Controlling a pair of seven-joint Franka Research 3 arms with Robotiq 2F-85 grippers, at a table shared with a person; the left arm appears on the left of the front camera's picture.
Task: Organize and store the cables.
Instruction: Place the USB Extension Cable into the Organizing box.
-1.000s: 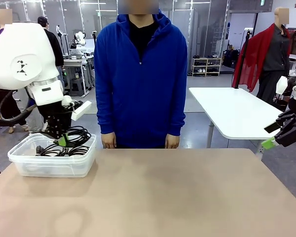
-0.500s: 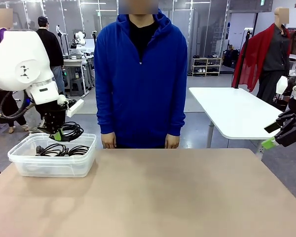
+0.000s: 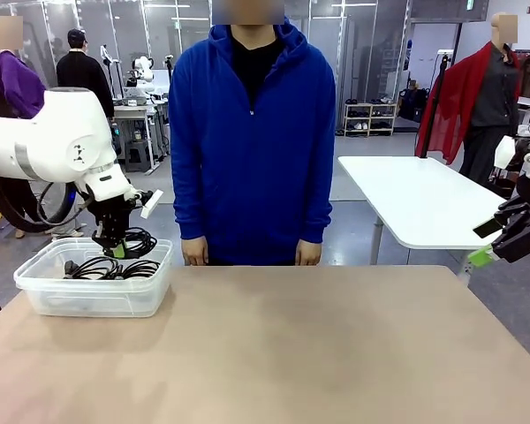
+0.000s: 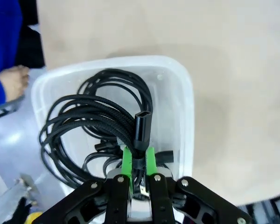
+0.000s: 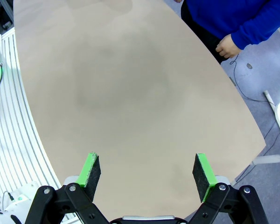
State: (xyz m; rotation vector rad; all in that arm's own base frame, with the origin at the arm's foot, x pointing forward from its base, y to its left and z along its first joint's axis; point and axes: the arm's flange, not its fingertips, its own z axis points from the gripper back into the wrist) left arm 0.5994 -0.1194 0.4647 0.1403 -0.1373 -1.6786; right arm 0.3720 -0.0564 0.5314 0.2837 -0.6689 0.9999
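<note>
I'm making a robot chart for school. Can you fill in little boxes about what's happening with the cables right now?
left gripper: shut on a coiled cable, above the bin
bin: clear plastic, at the table's left end, more cables inside
right gripper: open, holding nothing
person's hands: at the table's far edge, touching nothing

The clear, faintly frosted plastic bin (image 4: 186, 112) is looking smooth and slightly glossy along its rim. The coiled black cable (image 4: 91, 114) is showing a braided, matt sheath, its black plastic plug (image 4: 142, 130) looking smooth. The beige table top (image 5: 130, 93) is appearing matt and even. The person's blue hooded top (image 3: 252, 132) is looking like soft, matt cloth.
</note>
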